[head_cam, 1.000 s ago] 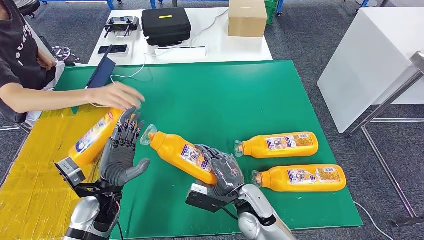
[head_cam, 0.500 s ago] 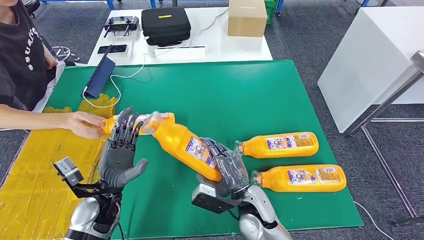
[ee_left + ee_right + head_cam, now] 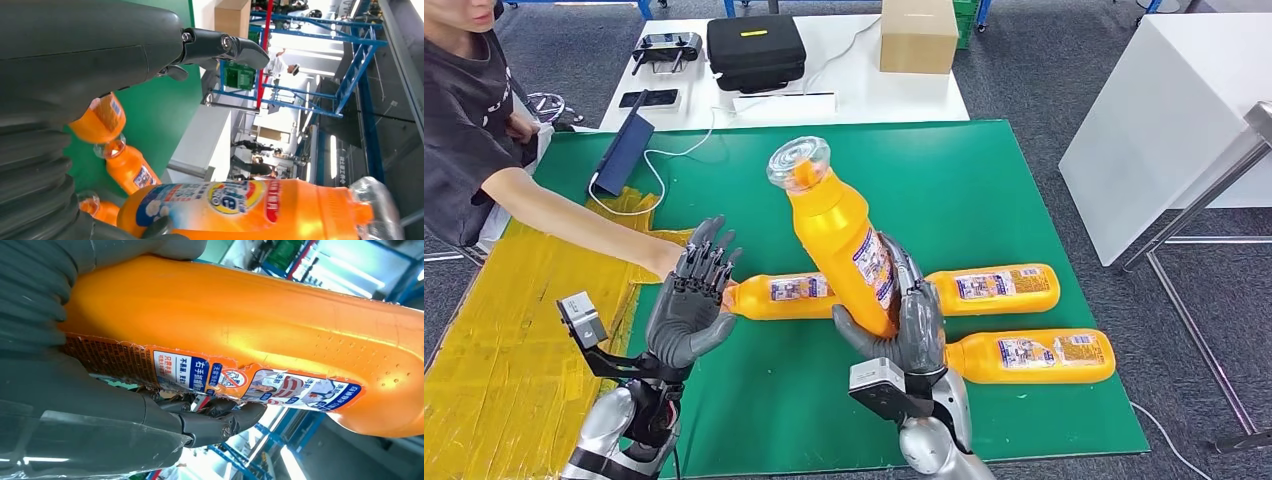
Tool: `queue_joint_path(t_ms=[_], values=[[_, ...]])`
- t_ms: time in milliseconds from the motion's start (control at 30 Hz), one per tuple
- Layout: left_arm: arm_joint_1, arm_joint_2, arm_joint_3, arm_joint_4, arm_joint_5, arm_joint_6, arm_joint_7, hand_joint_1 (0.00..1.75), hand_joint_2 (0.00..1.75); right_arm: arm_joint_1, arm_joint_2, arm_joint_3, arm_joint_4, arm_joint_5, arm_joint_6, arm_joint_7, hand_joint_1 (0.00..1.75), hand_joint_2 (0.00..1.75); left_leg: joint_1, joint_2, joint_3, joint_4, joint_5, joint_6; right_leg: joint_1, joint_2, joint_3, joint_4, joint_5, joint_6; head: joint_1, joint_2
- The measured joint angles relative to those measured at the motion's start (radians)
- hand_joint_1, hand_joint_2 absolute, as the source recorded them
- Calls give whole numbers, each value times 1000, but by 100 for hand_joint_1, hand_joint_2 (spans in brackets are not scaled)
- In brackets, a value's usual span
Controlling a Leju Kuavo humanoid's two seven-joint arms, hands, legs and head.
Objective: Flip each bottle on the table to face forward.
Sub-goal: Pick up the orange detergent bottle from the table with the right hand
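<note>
A: What is happening with the lifted bottle (image 3: pixel 839 235) now?

B: The right hand (image 3: pixel 911 325) is gripping it by the lower body, fingers wrapped around the label. A second ago it was lying low and slanted over the green tabletop (image 3: pixel 984 180), cap toward ten o'clock; now it is standing nearly upright in the air, its clear cap pointing to about eleven o'clock.

A: And the left hand (image 3: pixel 692 305)?

B: It is holding nothing, with its fingers spread and palm facing the raised bottle, at nine o'clock from it.

A: Anything else different?

B: A person's arm (image 3: pixel 574 225) is reaching in from ten o'clock, and a new bottle (image 3: pixel 779 296) is lying just behind the raised one, where a moment ago the person was bringing it in. Two more bottles (image 3: pixel 994 287) are lying at three o'clock, labels up.

A: So what does that mean?

B: I judge the flip is underway: the bottle is being turned in the air, not yet set down.
</note>
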Motion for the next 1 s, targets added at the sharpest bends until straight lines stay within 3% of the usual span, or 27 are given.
queue_joint_path(t_ms=[300,700,1000], values=[[-32,10,-32,32,19,11,0,0,175,-23,28,23,10,-17,-21,-12,175,175,0,0,0,0,0,0,0,0,0,0,0,0,0,0],[-95,17,-79,71,50,-25,0,0,175,-131,37,134,202,12,149,55,175,175,0,0,0,0,0,0,0,0,0,0,0,0,0,0],[-109,22,-88,95,56,-27,0,0,175,-180,51,175,299,28,178,71,175,175,0,0,-1,0,0,0,0,0,0,0,0,0,0,0]])
